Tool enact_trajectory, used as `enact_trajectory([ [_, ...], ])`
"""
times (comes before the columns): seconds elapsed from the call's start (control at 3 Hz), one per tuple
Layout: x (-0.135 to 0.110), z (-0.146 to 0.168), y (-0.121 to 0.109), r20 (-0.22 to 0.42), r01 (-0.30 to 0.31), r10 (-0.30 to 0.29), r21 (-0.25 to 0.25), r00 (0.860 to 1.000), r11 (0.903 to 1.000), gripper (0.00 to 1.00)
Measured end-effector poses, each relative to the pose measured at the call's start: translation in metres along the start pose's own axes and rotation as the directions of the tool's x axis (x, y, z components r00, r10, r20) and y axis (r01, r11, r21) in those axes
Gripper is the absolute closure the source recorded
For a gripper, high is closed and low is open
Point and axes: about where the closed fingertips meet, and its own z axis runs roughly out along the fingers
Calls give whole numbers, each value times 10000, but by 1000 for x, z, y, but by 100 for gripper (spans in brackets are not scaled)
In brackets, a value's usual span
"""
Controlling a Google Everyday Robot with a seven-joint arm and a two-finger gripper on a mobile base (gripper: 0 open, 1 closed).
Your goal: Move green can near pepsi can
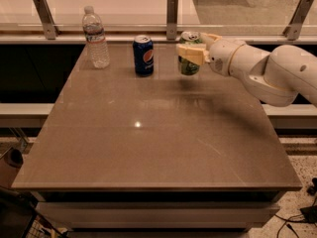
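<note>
The green can (pixel 188 63), with a silver top, is held upright in my gripper (pixel 192 52) at the back of the table, slightly above the surface. The gripper's pale fingers (pixel 190 53) are shut around the can's middle. The white arm reaches in from the right. The pepsi can (pixel 143 55), dark blue with a round logo, stands upright on the table a short way to the left of the green can. The two cans are apart.
A clear plastic water bottle (pixel 96 37) stands at the back left. The brown table (pixel 148 133) ends in a rail with metal brackets (pixel 172 16) behind the cans. Floor and cables lie at the lower right.
</note>
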Motion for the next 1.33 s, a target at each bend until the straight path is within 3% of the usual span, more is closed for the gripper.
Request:
enact_trajectory([
  [0.67,26,24,14,278,-351,355,-132,9990,9993,100],
  [1.33,37,41,18,26,-618,620,-503,9981,9968,100],
])
